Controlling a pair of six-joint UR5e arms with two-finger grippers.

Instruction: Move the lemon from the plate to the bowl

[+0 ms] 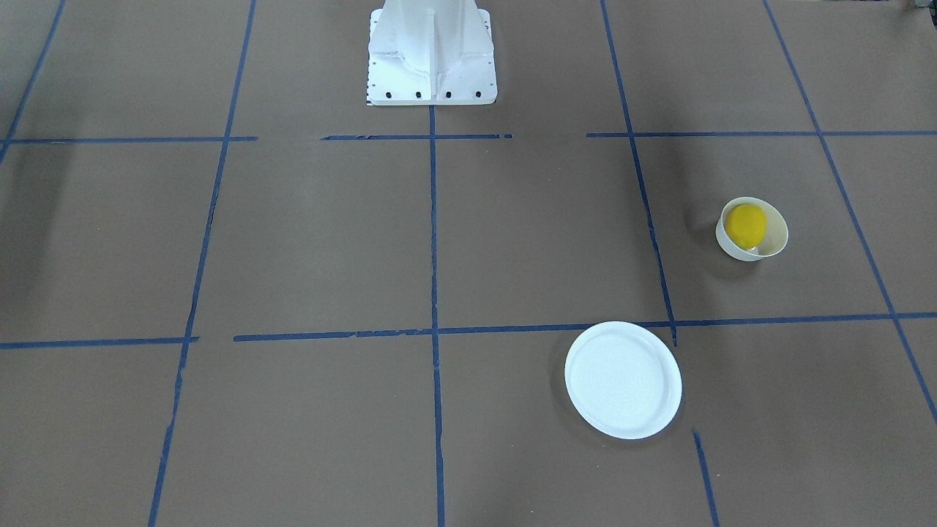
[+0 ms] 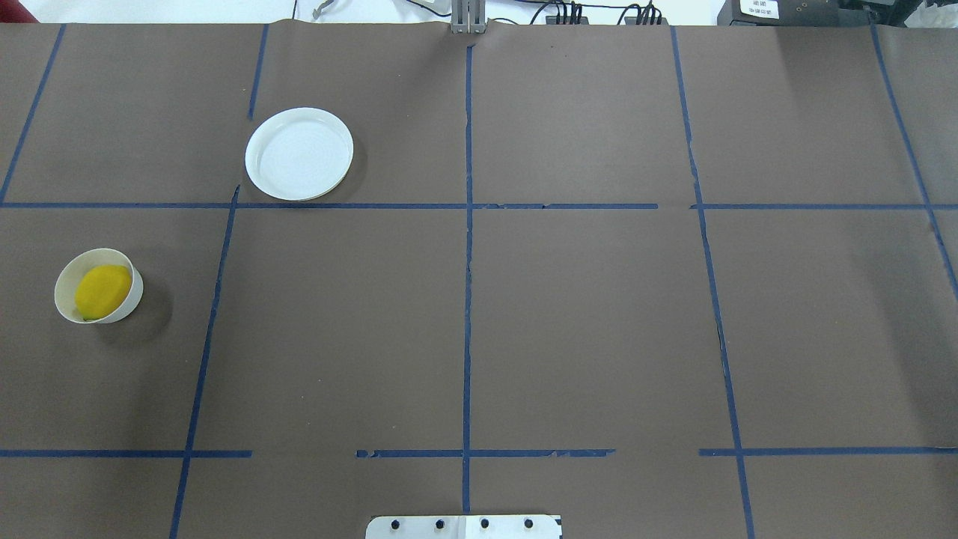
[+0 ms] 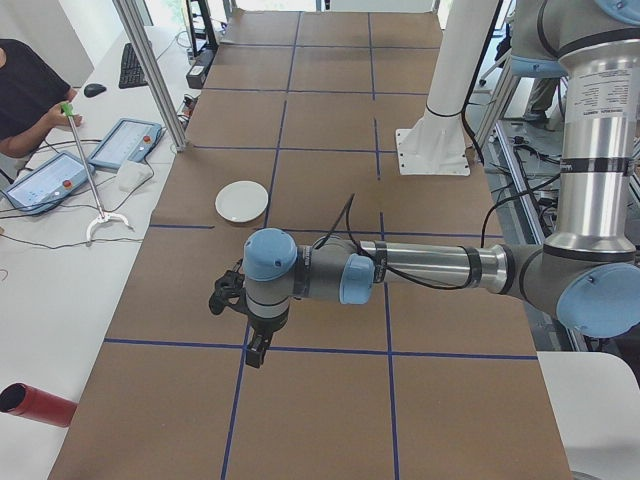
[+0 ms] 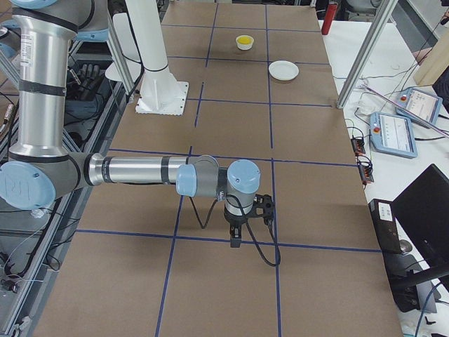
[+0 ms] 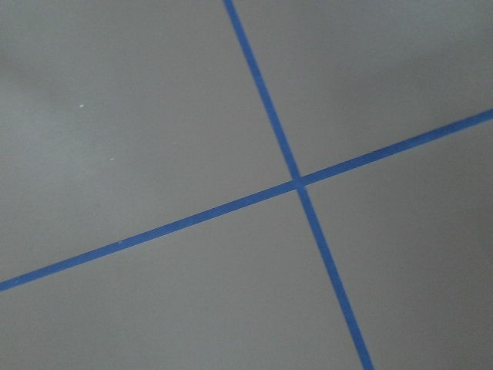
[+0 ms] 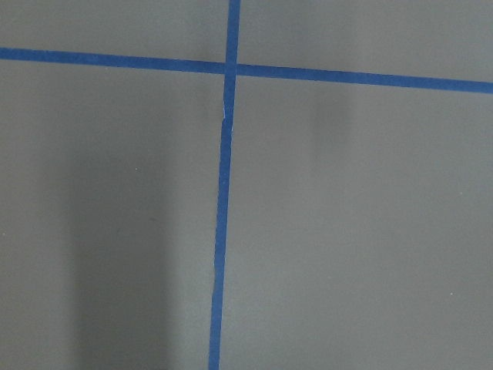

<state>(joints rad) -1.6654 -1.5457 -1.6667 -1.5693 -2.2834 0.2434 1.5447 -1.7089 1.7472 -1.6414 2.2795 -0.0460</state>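
Note:
The yellow lemon (image 1: 746,225) lies inside the small white bowl (image 1: 774,245), which also shows in the overhead view (image 2: 71,275) with the lemon (image 2: 102,291) in it. The flat white plate (image 1: 623,380) is empty and stands apart from the bowl; it also shows in the overhead view (image 2: 299,154). My left gripper (image 3: 256,355) shows only in the exterior left view, pointing down over the table, far from both dishes. My right gripper (image 4: 235,242) shows only in the exterior right view, at the table's other end. I cannot tell whether either is open or shut.
The table is covered in brown paper with a grid of blue tape lines (image 2: 468,224). The robot's white base (image 1: 431,55) stands at the table's edge. Both wrist views show only brown paper and a blue tape crossing (image 5: 296,183). An operator (image 3: 25,95) sits beside the table.

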